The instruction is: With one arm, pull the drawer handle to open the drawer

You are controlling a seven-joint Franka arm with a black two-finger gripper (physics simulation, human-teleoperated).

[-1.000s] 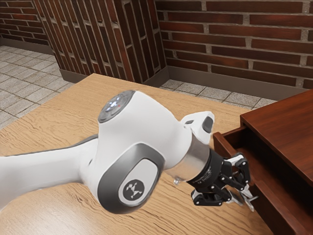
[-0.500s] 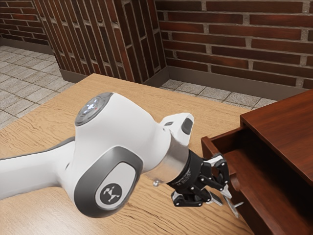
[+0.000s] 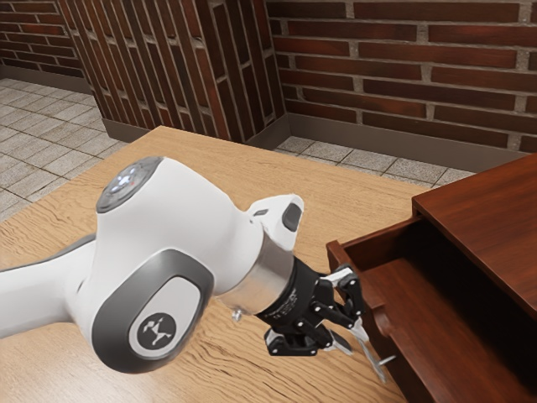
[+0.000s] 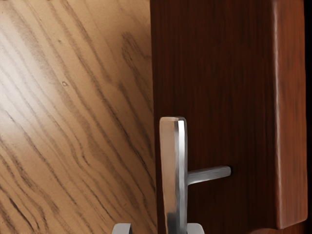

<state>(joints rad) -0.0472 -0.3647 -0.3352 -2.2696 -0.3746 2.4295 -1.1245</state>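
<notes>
Over at the exterior view's left, a pale tiled floor (image 3: 42,126) is showing beyond the corner of a light wooden table (image 3: 109,193), and a red brick wall (image 3: 403,59) is running behind everything. Next, the white arm (image 3: 176,252) is coming in low from the left edge and lying across the tabletop, its thick grey-capped joint sitting nearest the camera. Further right, its wrist is pointing toward the furniture, and the black gripper (image 3: 352,323) is sitting just in front of the drawer (image 3: 419,311). Its jaws are open around the thin silver handle (image 3: 375,351), with the bar's lower end sticking out below them. Right of that, the drawer is standing partly pulled out of the dark red-brown cabinet (image 3: 495,210), so its hollow inside is showing between its front wall and the cabinet's face. The cabinet itself is resting on the table at the exterior view's right, its flat top running off the frame. Seen from the wrist, the grained tabletop is lying to one side of the drawer's dark front. The metal bar of the handle is standing off that front on a short post. Two grey pads (image 4: 196,227) are sitting one on each side of the bar, close to the hand.
</notes>
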